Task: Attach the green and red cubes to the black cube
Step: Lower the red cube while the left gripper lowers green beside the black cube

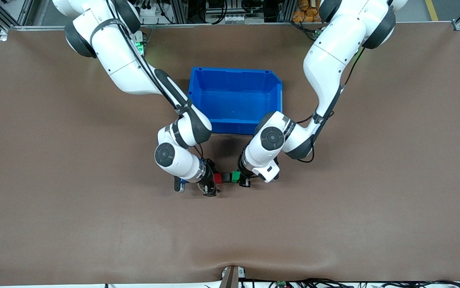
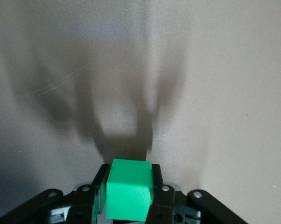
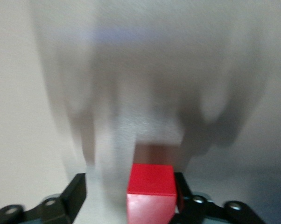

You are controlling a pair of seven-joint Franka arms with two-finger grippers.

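While the three cubes sit in one row near the middle of the worktop (image 1: 54, 200), just nearer the front camera than the blue bin (image 1: 234, 100), entries run as follows. Black cube (image 1: 226, 177): centre of the row, touching the red cube (image 1: 218, 178) toward the right arm's end and the green cube (image 1: 235, 176) toward the left arm's end; whether the joints have taken cannot be told. Left hand (image 2: 129, 196): closed on the green cube, fingers (image 2: 160, 193) flat against two of its side faces. Right hand (image 1: 212, 181): low at the red cube, which sits between its fingers with a gap on one side in the right wrist view; it is opening, not gripping. Handling, judged: cubes small, rigid, light, matte, unlikely to slip or deform; best taken on two parallel side faces, leaving the mating face bare. Surface: brown, flat, matte covering, slightly wrinkled at the camera edge. Room: aluminium framing and cabling along the robots' edge.
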